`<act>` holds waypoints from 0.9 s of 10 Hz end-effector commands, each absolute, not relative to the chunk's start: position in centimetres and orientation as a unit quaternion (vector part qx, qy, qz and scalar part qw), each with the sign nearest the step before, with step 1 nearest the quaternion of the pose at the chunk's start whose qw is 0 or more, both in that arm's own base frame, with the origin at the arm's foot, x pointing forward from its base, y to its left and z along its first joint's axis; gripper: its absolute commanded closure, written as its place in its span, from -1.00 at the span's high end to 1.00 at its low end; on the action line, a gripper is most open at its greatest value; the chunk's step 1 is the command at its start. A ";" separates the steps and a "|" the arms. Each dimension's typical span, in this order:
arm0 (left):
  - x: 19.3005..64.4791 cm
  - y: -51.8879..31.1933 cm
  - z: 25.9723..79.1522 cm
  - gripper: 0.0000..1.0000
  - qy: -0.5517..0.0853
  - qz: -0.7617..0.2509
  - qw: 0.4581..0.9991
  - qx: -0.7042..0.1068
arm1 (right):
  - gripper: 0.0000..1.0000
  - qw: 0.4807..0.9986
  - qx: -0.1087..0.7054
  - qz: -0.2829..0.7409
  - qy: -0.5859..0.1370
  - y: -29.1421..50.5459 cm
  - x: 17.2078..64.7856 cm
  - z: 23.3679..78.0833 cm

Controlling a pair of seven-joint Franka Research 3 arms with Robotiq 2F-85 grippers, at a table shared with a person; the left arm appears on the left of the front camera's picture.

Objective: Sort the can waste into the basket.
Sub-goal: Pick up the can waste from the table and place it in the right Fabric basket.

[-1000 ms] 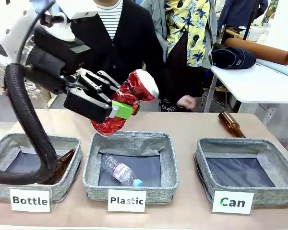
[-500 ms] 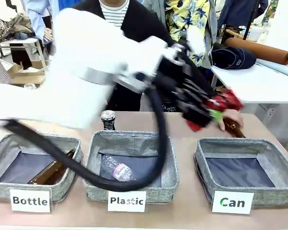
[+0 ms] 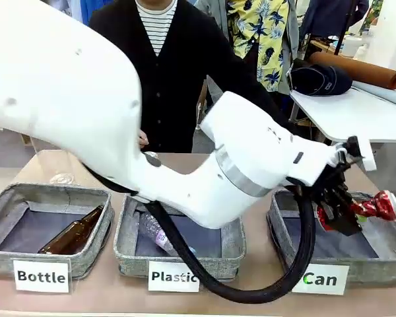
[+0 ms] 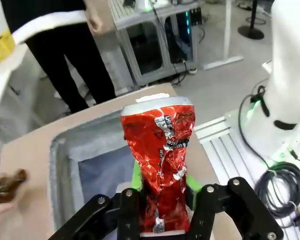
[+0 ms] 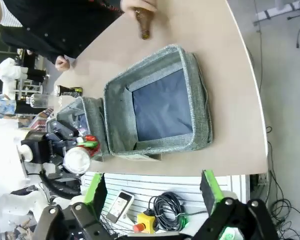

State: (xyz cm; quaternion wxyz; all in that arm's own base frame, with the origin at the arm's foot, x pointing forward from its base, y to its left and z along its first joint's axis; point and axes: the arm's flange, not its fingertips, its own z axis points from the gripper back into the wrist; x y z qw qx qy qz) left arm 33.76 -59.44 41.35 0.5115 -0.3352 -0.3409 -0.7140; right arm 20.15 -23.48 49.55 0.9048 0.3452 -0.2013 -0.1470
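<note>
The red crushed can [image 3: 376, 205] hangs over the right side of the grey "Can" basket [image 3: 278, 214], with my left gripper [image 3: 348, 212] shut on it. In the left wrist view the red can [image 4: 160, 150] stands silver end up between the fingers of my left gripper [image 4: 160, 212], above the basket [image 4: 60, 160]. The dark can [image 5: 70, 91] stands on the table beyond the baskets; its silver top [image 3: 152, 158] peeks out behind my left arm. My right gripper [image 5: 152, 192] is open and empty, off the table's edge near the Can basket [image 5: 200, 100].
The "Bottle" basket [image 3: 6, 198] holds a brown bottle [image 3: 72, 234]. The "Plastic" basket [image 3: 234, 231] holds a clear bottle [image 3: 152, 230]. A person's hand holds another brown bottle [image 5: 142, 22] on the table behind the Can basket. My left arm spans the middle of the table.
My left arm has swung right with the red can, from above the Plastic basket to above the Can basket, and has come lower.
</note>
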 end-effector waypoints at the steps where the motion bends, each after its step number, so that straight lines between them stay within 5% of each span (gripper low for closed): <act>1: 35.7 -61.7 42.2 -0.49 -0.315 -0.709 0.540 -0.326 | 1.00 0.903 0.350 -0.153 -0.198 -23.2 21.0 49.5; 4: 36.5 -61.3 41.7 -0.49 -0.323 -0.702 0.551 -0.316 | 1.00 0.903 0.350 -0.153 -0.198 -23.2 21.0 49.5; 5: 36.4 -61.1 42.0 0.55 -0.322 -0.707 0.544 -0.318 | 1.00 0.903 0.350 -0.153 -0.198 -23.2 21.0 49.5; 6: 36.4 -61.0 42.4 0.65 -0.324 -0.711 0.536 -0.318 | 1.00 0.903 0.350 -0.153 -0.198 -23.2 21.0 49.5; 7: 36.2 -61.0 42.6 1.00 -0.332 -0.709 0.535 -0.318 | 1.00 0.903 0.350 -0.153 -0.198 -23.2 21.0 49.5; 9: 36.1 -60.8 42.6 1.00 -0.328 -0.709 0.534 -0.323 | 1.00 0.903 0.350 -0.153 -0.198 -23.2 21.0 49.5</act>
